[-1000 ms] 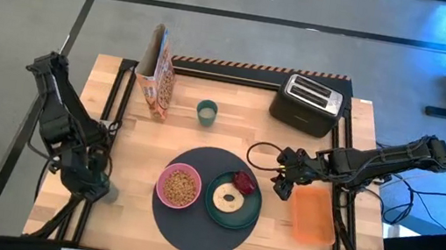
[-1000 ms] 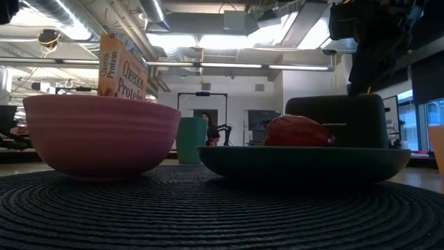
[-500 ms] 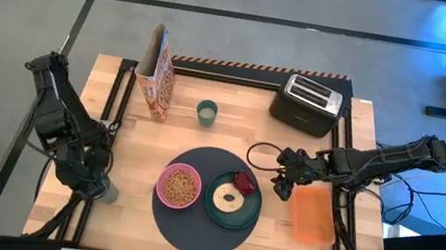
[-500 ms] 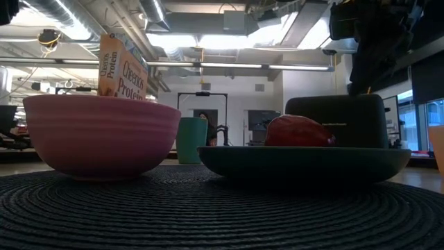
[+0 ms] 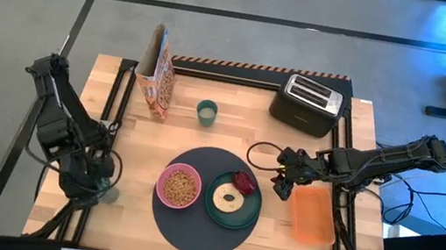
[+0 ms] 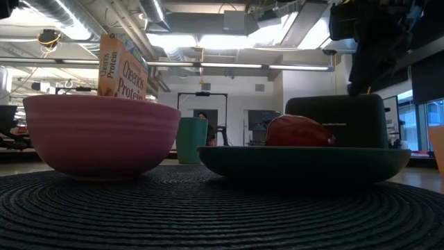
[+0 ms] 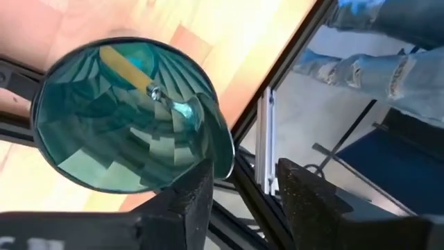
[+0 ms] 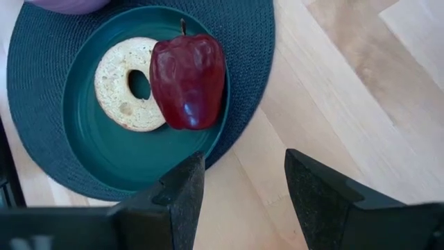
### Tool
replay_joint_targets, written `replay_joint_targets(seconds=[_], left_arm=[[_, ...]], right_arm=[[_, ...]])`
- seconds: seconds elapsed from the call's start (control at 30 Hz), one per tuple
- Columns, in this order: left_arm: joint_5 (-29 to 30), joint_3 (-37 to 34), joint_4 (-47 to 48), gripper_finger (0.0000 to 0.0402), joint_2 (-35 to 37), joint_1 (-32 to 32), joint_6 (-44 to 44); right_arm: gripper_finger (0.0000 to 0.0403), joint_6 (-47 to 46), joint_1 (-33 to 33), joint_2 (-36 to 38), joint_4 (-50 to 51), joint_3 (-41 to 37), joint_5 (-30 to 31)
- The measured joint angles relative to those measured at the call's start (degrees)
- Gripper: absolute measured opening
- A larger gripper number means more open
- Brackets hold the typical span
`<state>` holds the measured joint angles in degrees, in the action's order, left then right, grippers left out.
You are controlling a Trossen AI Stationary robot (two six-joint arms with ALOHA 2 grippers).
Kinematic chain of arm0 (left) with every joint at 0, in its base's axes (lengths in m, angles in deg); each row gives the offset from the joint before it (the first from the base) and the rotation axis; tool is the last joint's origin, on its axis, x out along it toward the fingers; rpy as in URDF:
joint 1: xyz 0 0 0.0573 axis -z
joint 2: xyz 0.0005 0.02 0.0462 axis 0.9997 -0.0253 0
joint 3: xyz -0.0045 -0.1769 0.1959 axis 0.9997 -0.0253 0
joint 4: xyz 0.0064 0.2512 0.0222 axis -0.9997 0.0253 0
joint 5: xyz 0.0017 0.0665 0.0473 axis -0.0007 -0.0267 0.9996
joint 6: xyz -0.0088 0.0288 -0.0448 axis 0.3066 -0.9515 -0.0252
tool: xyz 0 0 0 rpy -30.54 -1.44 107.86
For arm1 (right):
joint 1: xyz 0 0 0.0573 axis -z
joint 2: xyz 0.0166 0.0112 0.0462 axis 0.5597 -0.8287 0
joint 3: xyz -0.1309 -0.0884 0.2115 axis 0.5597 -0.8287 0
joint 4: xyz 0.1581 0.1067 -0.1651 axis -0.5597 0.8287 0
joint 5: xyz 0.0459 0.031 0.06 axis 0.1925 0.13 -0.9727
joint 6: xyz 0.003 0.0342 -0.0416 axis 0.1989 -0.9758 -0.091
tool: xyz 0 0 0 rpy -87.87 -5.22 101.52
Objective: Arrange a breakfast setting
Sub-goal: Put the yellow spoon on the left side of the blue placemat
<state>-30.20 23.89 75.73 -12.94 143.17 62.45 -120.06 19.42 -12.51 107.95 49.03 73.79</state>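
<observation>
A dark-grey round mat [image 5: 194, 227] bears a pink bowl [image 5: 180, 186] of cereal and a dark-green plate [image 5: 250, 215]. A pale bagel [image 5: 227, 199] and a dark-red fruit [image 5: 244, 182] lie on the plate. A small pale-green cup [image 5: 206, 112] stands behind the mat. A clear teal glass [image 7: 118, 118] at the table's near left edge holds a yellow-handled spoon [image 7: 132, 69]. My left gripper [image 7: 243, 201] is open above the glass, and the spoon's head reaches into the gap. My right gripper [image 8: 243, 201] is open and empty, right of the plate. My left gripper comes at the glass from above, slanting. The spoon's head lies beside one finger [image 7: 191, 198]. I cannot tell whether the finger touches it. The glass rests on the table.
A cereal box [image 5: 158, 71] stands at the far left and a black toaster [image 5: 308, 102] at the far right. An orange tray [image 5: 313, 214] lies right of the mat, with a black cable [image 5: 259, 153] near it. A person in jeans [image 7: 388, 55] stands beyond the table's edge.
</observation>
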Motion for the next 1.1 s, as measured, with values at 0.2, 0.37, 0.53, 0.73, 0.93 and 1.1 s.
replay_joint_targets(seconds=[0.2,0.37,0.53,0.73,0.93,1.1], left_arm=[[1.3,0.0,1.0,0.0156,-1.0,1.0,0.0],[0.9,0.0,2.1,0.0134,-3.3,1.0,-0.2],[-0.2,0.0,1.8,0.0089,-4.8,1.0,-1.2],[-0.4,0.0,2.0,0.0020,-4.9,1.0,-1.0],[-0.4,0.0,2.3,0.0009,-4.8,1.0,0.3],[-0.6,0.0,2.2,0.0004,-4.8,1.0,0.4]], right_arm=[[0.0188,1.1,0.0,0.0,0.0,0.0,1.7],[0.0188,1.5,0.0,0.0,0.0,0.0,2.8],[0.0188,1.6,0.0,0.0,-0.1,0.0,3.2],[0.0188,1.6,0.0,0.0,-1.3,0.0,3.2],[0.0188,1.6,0.0,0.0,-1.5,0.0,3.1],[0.0188,1.6,0.0,0.0,-1.5,0.0,2.6]])
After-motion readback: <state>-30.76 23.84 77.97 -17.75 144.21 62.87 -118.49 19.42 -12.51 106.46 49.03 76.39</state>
